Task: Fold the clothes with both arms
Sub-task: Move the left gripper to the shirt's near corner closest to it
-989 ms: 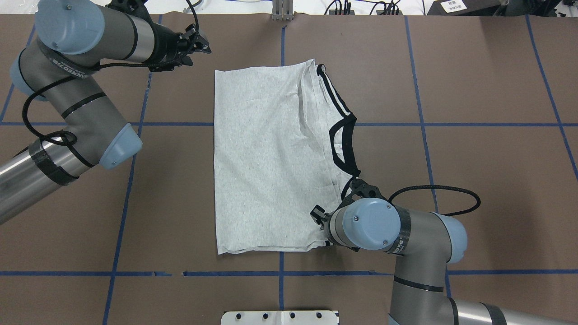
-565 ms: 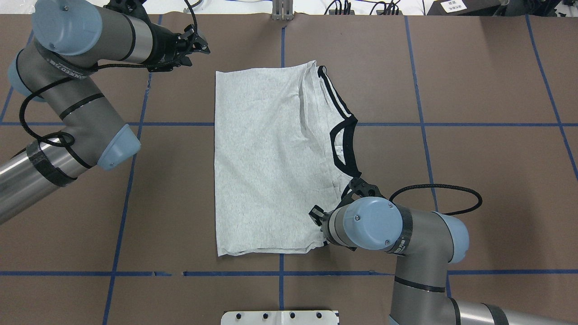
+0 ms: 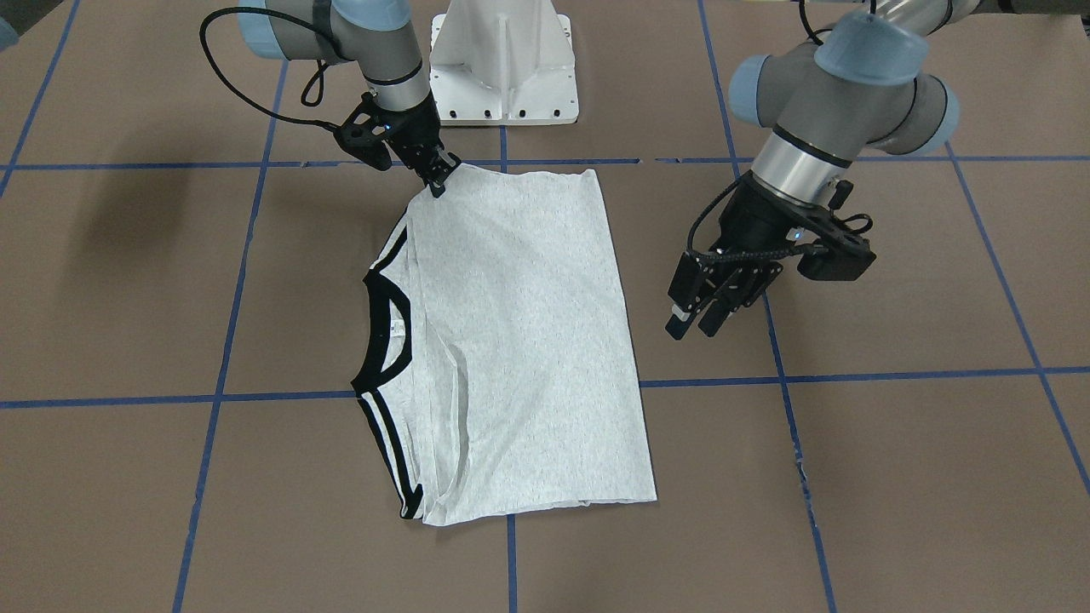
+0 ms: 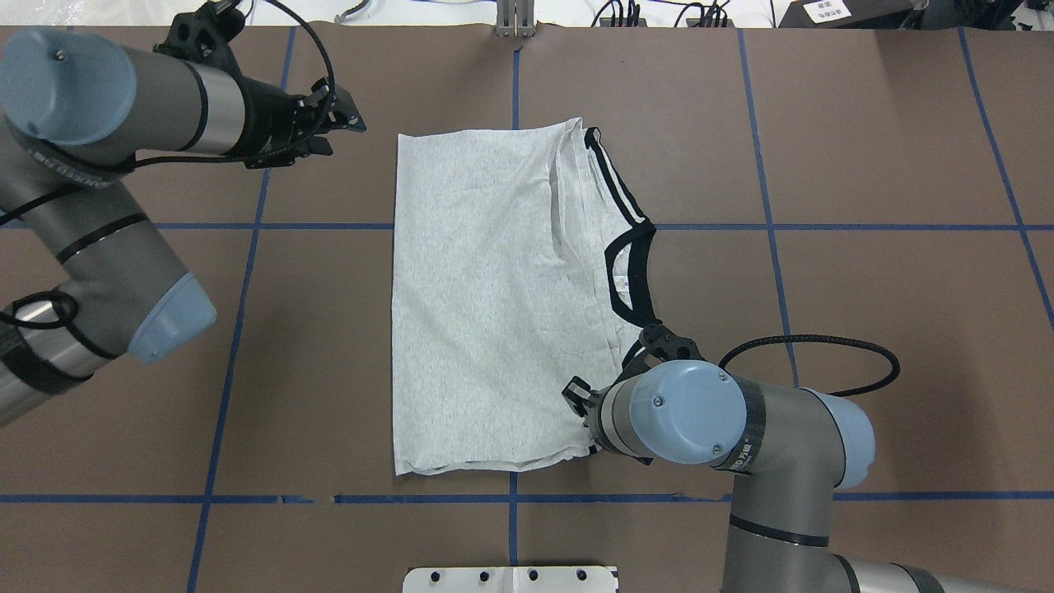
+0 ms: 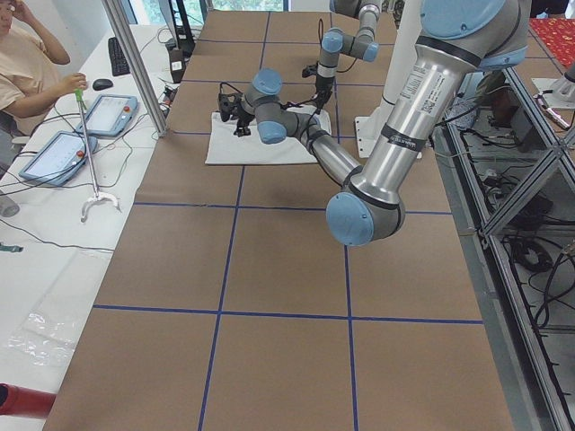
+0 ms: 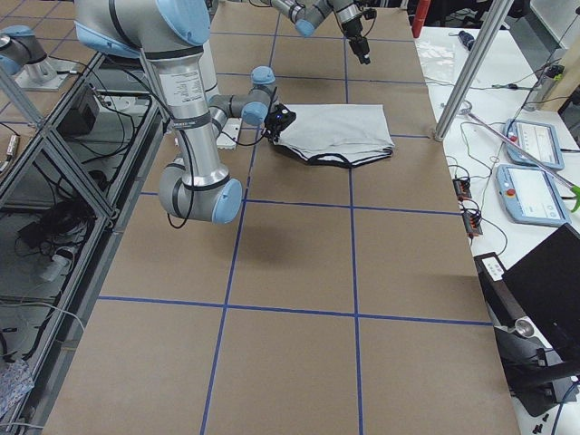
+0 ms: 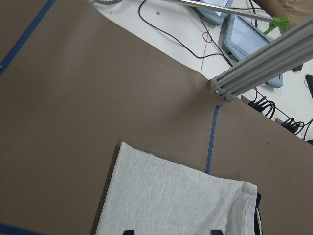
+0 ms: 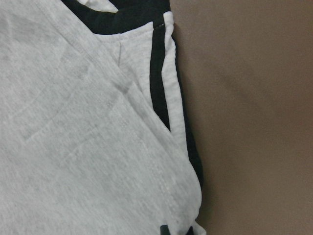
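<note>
- T-shirt [image 4: 494,296]: one item, light grey. It lies flat on the brown worktop [image 4: 865,371], plain side up, with no print showing. The sleeves are turned in, which gives a rough rectangle.
- Axis: the T-shirt's long sides run away from the robot. The black neckband [image 4: 611,276] and striped sleeve hems [image 4: 616,183] are on its robot-right long side. The bottom hem is on its robot-left long side.
- Right pincer [image 3: 438,180]: at the T-shirt's neck-side corner nearest the robot. The tips are drawn together on the cloth and appear to pinch that corner. The right wrist view shows folded layers and a black stripe close up.
- Left pincer [image 3: 697,322]: off the T-shirt's hem side, toward its far end, above bare worktop. It is near the cloth but apart from it. The fingertips [image 7: 128,231] are spread wide with nothing between them. The left wrist view looks onto the T-shirt's far short edge.
- Pedestal [image 3: 502,60]: white, near the T-shirt's robot-side short edge but apart from it.
- Governing relation (judgement): the T-shirt lies to the robot-right of the left pincer, whose nearest corner is the far hem corner. The hem corner nearest the robot, partner to the one the right pincer grips, lies at the near end of the hem side. A matched two-arm fold likely needs the left pincer to come back to that corner.
</note>
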{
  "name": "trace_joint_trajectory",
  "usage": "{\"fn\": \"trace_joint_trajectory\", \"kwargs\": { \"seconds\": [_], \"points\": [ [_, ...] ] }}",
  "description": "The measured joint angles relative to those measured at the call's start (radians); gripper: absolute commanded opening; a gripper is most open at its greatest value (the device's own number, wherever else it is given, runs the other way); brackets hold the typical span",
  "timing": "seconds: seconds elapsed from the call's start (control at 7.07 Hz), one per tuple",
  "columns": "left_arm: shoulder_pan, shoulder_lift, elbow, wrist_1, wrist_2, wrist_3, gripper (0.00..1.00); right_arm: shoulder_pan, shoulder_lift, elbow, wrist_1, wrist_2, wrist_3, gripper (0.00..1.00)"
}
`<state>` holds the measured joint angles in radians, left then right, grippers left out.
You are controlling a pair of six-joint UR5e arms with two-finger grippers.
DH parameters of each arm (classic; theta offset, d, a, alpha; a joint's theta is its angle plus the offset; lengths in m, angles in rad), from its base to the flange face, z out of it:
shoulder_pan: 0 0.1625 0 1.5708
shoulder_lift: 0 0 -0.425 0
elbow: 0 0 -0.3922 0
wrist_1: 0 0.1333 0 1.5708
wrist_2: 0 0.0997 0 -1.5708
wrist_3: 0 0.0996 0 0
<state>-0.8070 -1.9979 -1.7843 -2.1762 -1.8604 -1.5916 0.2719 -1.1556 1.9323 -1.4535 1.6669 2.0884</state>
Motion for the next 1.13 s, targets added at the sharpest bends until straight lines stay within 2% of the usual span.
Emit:
{"fn": "trace_joint_trajectory", "kwargs": {
  "seconds": [0.28,0.71,1.13],
  "points": [
    [0.122,0.075,-0.077,0.014,0.027,-0.151,0.62,-0.023,-0.002,0.015,-0.002,0.000,0.018,0.00],
    [0.340,0.185,-0.180,0.066,0.129,-0.358,0.65,-0.046,-0.011,0.017,-0.004,-0.002,0.042,0.00],
    [0.477,0.198,-0.222,0.198,0.188,-0.455,0.65,-0.048,-0.018,0.020,-0.004,-0.002,0.044,0.00]
  ]
}}
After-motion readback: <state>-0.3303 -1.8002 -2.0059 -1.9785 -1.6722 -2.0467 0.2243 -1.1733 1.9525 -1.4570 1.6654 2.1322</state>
